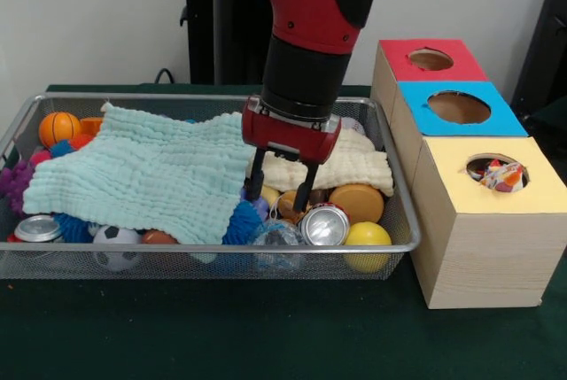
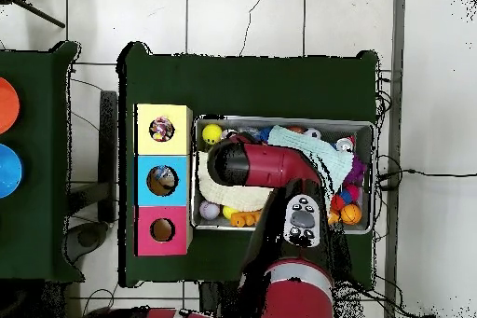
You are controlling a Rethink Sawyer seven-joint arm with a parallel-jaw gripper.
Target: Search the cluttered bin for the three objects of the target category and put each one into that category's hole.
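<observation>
Can [image 1: 324, 224] lying sideways, top facing camera, gripper [image 1: 282, 187] above

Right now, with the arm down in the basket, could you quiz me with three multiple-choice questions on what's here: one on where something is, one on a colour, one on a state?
1. Where is the gripper?
A. Over the red box
B. Down inside the wire bin, by the cloths
C. Resting on the table beside the bin

2. What colour is the top of the box nearest the camera in the front view?
A. Yellow
B. Blue
C. Red

3. How does the green cloth lie?
A. Folded in a neat square
B. Hanging out over the bin's rim
C. Spread over the toys in the bin

Answers:
1 B, its fingers reach down between the green cloth and the cream cloth.
2 A, the yellow-topped box stands in front.
3 C, balls peek out round its edges.
</observation>
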